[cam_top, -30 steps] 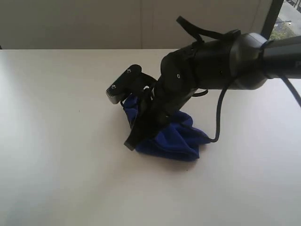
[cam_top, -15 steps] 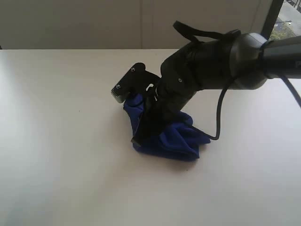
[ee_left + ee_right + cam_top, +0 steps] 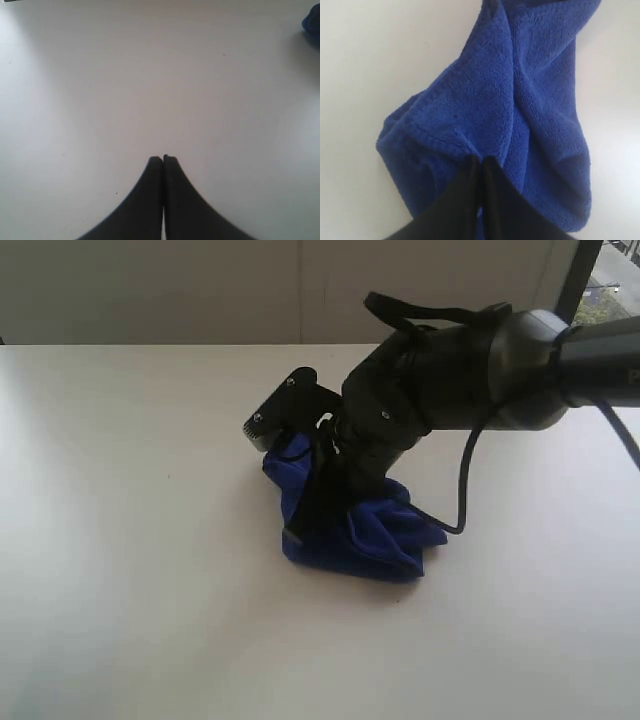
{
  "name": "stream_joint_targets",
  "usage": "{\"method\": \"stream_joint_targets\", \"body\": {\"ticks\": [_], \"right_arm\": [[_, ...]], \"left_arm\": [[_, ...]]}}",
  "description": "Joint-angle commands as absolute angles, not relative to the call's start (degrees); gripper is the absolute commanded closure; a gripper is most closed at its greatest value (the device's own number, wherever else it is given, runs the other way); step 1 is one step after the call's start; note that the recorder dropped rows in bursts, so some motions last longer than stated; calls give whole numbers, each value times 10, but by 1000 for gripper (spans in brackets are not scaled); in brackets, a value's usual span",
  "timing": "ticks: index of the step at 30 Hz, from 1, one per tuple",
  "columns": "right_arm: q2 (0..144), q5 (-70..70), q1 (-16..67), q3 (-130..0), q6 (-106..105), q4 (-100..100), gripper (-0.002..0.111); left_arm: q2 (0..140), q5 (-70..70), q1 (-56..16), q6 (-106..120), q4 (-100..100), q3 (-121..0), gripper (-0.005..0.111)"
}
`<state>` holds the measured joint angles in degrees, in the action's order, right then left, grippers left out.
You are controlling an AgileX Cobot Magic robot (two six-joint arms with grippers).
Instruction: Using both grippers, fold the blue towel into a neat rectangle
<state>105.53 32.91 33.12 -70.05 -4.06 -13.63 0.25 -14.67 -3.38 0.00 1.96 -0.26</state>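
Observation:
The blue towel (image 3: 375, 530) lies crumpled in a bunched heap near the middle of the white table (image 3: 120, 540). My right gripper (image 3: 294, 532) reaches down into the heap's left side from the big black arm above it. In the right wrist view this gripper (image 3: 481, 161) is shut, its tips pinching a fold of the fleecy towel (image 3: 520, 100) by a stitched edge. My left gripper (image 3: 163, 159) is shut with nothing in it, over bare table. A corner of the towel (image 3: 312, 22) shows far from it. The left arm does not show in the exterior view.
The black right arm (image 3: 470, 370) and its hanging cable (image 3: 463, 490) cover the towel's far side. A pale wall runs behind the table's far edge (image 3: 150, 344), with a window strip (image 3: 605, 285) at the right.
The right gripper's fingers have closed together onto a fold of the towel, and the wrist has shifted slightly right. The left gripper has stayed shut.

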Motion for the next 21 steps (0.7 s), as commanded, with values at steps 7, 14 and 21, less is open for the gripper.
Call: {"method": "stream_joint_targets", "body": {"ticks": [7,14,21], "right_arm": [[1026,331,319,-702,64,-173,108],[966,366,280,-702,84,-178,108],[951,423,226,-694,84,-179,108]], "left_arm": [[0,-146,-34,0,21,0,107],[0,-146,-34,0,21,0,107],[0,-146,-34,0,21,0,107]]}}
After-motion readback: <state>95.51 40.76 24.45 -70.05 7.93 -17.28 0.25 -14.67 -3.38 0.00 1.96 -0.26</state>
